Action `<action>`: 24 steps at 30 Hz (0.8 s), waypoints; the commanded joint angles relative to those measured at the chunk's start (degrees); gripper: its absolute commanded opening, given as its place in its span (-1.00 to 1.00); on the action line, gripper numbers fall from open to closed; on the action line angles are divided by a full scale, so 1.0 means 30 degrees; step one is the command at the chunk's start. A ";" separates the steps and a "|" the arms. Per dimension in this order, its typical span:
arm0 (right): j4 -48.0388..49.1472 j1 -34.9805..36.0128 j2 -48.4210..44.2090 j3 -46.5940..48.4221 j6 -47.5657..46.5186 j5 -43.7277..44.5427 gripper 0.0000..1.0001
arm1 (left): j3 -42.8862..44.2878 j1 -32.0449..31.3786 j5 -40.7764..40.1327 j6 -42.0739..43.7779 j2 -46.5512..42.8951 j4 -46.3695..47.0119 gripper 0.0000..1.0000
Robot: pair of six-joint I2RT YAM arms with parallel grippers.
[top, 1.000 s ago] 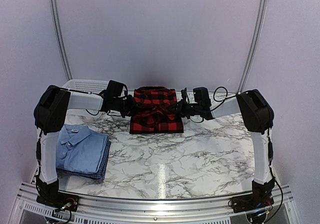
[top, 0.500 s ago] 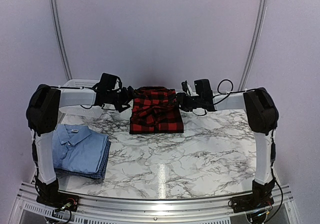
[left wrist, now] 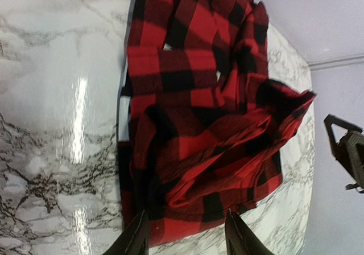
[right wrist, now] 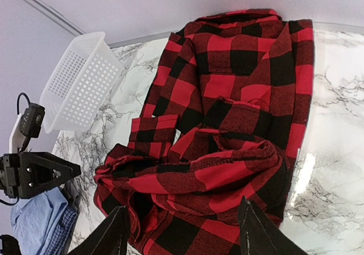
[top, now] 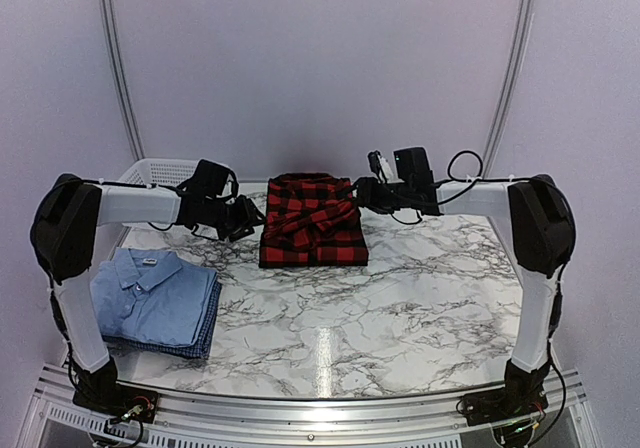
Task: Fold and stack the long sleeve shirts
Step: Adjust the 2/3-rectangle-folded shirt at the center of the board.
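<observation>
The red-and-black plaid shirt (top: pixel 313 223) lies folded at the back middle of the marble table (top: pixel 400 308), its top layer bunched and wrinkled (right wrist: pixel 227 169). My left gripper (top: pixel 246 225) hangs open just off the shirt's left edge, and in the left wrist view its fingertips (left wrist: pixel 137 239) frame the hem of the plaid shirt (left wrist: pixel 199 107) with nothing held. My right gripper (top: pixel 361 197) is open just off the shirt's right side, above the cloth (right wrist: pixel 185 232). A folded light blue collared shirt (top: pixel 150 290) rests on a blue checked one (top: pixel 206 334) at the near left.
A white mesh basket (top: pixel 165 173) stands at the back left, behind the left arm; the right wrist view shows it too (right wrist: pixel 74 84). Curved metal rails run up the back wall. The stack of blue shirts lies close to the table's left edge.
Both grippers were shut at the plaid shirt's sides; they have opened and drawn outward, left one leftward, right one to the right and up. The shirt stays folded in place.
</observation>
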 commanded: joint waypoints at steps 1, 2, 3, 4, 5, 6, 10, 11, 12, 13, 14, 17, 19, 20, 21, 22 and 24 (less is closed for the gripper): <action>-0.0629 0.0385 0.0063 -0.0142 -0.0739 0.0546 0.20 | -0.1099 -0.0978 -0.0717 0.0459 -0.0618 -0.0863 -0.14; -0.0643 0.0481 0.0130 -0.0142 -0.0814 0.0569 0.17 | -0.1170 -0.1101 -0.0795 0.0444 -0.0549 -0.0876 -0.20; -0.0718 0.0617 0.0182 -0.0106 -0.0922 0.0715 0.15 | -0.1216 -0.1205 -0.0882 0.0430 -0.0464 -0.0877 -0.24; -0.0852 0.0788 0.0247 -0.0050 -0.1100 0.0905 0.11 | -0.1126 -0.1280 -0.0907 0.0429 -0.0314 -0.0878 -0.28; -0.0887 0.0960 0.0314 0.0020 -0.1276 0.1068 0.05 | -0.0965 -0.1333 -0.0925 0.0429 -0.0127 -0.0916 -0.33; -0.0891 0.1164 0.0414 0.0094 -0.1441 0.1272 0.01 | -0.0725 -0.1373 -0.0887 0.0451 0.0091 -0.0934 -0.35; -0.1924 0.1749 0.0900 0.0325 -0.1935 0.1793 -0.28 | 0.0773 -0.1563 -0.0828 0.0567 0.1197 -0.1227 -0.44; -0.1944 0.1834 0.1003 0.0334 -0.2014 0.1868 -0.34 | 0.1100 -0.1625 -0.0842 0.0575 0.1549 -0.1324 -0.45; -0.2009 0.1944 0.1108 0.0353 -0.2101 0.1946 -0.41 | 0.1408 -0.1684 -0.0847 0.0561 0.1973 -0.1384 -0.45; -0.2072 0.2020 0.1212 0.0392 -0.2185 0.2019 -0.47 | 0.1644 -0.1702 -0.0881 0.0559 0.2305 -0.1439 -0.46; -0.2178 0.2095 0.1306 0.0434 -0.2302 0.2123 -0.52 | 0.1857 -0.1705 -0.0882 0.0490 0.2574 -0.1486 -0.47; -0.2337 0.2264 0.1542 0.0523 -0.2550 0.2202 -0.60 | 0.2304 -0.1733 -0.0896 0.0402 0.3107 -0.1507 -0.48; -0.2491 0.2291 0.1808 0.0769 -0.2674 0.2214 -0.61 | 0.2727 -0.1734 -0.1040 0.0480 0.3454 -0.1558 -0.48; -0.2564 0.2330 0.2007 0.0964 -0.2689 0.2206 -0.62 | 0.3040 -0.1720 -0.1158 0.0560 0.3692 -0.1629 -0.48; -0.2657 0.2339 0.2315 0.1223 -0.2735 0.2205 -0.62 | 0.3445 -0.1692 -0.1213 0.0635 0.3985 -0.1697 -0.48; -0.2739 0.2340 0.2532 0.1482 -0.2784 0.2230 -0.62 | 0.3917 -0.1656 -0.1256 0.0682 0.4245 -0.1775 -0.49; -0.2868 0.2333 0.3003 0.2054 -0.2866 0.2352 -0.62 | 0.4983 -0.1550 -0.1397 0.0726 0.4846 -0.2040 -0.49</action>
